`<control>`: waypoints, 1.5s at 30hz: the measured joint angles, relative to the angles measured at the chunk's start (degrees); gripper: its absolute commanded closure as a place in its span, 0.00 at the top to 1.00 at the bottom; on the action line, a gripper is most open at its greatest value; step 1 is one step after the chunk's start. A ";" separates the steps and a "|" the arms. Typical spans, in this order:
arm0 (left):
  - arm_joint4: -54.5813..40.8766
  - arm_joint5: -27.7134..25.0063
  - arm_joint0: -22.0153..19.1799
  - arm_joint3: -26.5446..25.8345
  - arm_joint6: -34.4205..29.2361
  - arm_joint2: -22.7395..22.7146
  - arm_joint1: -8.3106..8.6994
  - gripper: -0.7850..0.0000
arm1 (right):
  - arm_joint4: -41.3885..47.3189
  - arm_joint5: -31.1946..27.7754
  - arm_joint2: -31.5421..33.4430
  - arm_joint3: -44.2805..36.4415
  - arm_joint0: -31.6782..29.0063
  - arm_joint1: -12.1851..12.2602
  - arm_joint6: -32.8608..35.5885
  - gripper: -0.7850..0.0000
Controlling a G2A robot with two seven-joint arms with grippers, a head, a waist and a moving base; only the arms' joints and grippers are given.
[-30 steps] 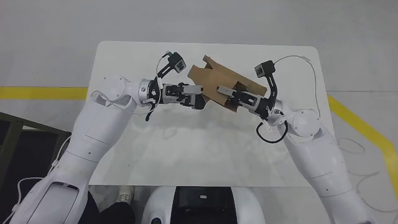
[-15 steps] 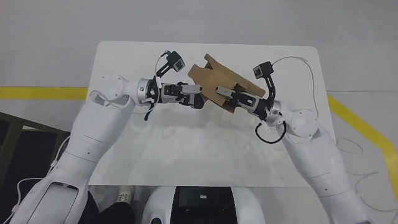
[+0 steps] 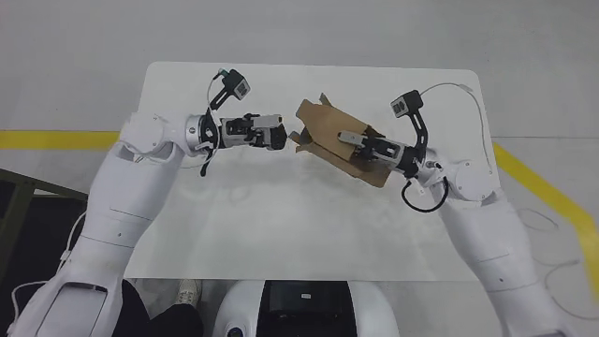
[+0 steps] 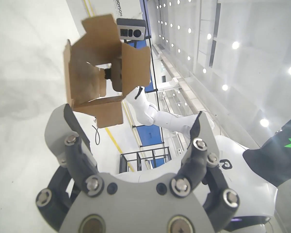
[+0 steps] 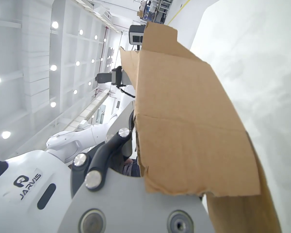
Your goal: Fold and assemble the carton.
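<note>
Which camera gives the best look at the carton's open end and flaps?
Left wrist view: it looks straight into the carton through its open end, flaps spread. The top view shows its outer panels from above, held by the right gripper. The right wrist view shows one outer wall close up.

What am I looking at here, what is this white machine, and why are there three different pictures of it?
It is a robot with two arms, working at a white table. The top picture looks down from a camera above the arms. The other two come from a camera on each wrist. The right arm has its jaws closed on a brown, partly folded carton. The left arm is next to the carton, with its jaws open and not touching it. Its wrist picture shows the carton just ahead.
</note>
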 measured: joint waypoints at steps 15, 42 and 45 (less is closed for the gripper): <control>1.98 -10.00 2.30 2.46 1.66 -0.66 0.20 1.00 | 6.45 3.40 1.32 0.27 0.46 0.67 9.69 0.00; 16.75 -33.32 7.06 -5.31 14.02 0.97 2.09 1.00 | 7.09 3.96 1.07 0.63 0.83 0.67 10.55 0.00; 21.77 -39.20 7.75 -5.85 19.87 2.12 3.50 1.00 | 7.09 3.96 1.07 0.63 0.83 0.67 10.55 0.00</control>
